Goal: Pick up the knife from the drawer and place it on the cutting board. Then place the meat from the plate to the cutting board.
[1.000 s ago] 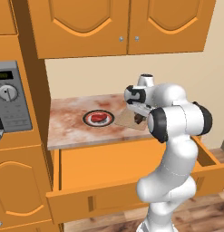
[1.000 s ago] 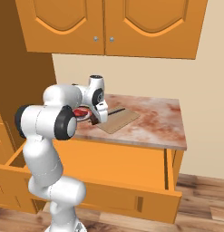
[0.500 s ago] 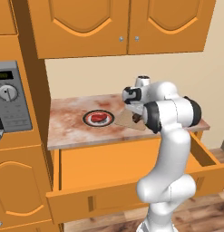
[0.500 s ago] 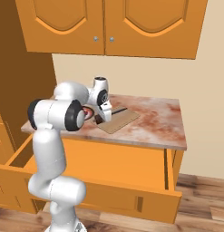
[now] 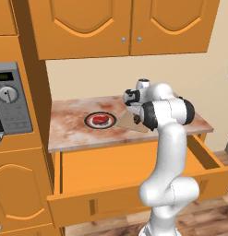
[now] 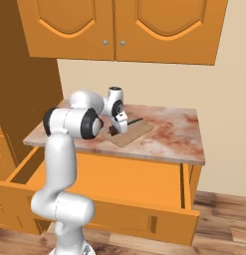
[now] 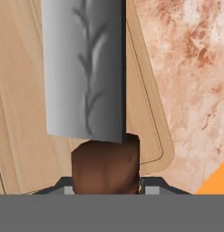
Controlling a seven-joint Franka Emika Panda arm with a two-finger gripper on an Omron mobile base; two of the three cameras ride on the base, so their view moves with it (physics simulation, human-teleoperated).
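The knife (image 7: 88, 77) sits between the gripper's (image 7: 105, 183) narrowed fingers, pinched by its dark handle, grey blade pointing away over the cutting board (image 7: 22, 108). Beyond lies the marbled counter (image 7: 195, 68).

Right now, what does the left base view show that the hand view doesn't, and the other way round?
The left base view alone shows the plate with the meat on it, the open drawer, the upper cabinets and the oven panel. The hand view alone shows the knife up close: grey blade, dark brown handle between the fingertips, over the cutting board. Both share the board and the marbled counter.
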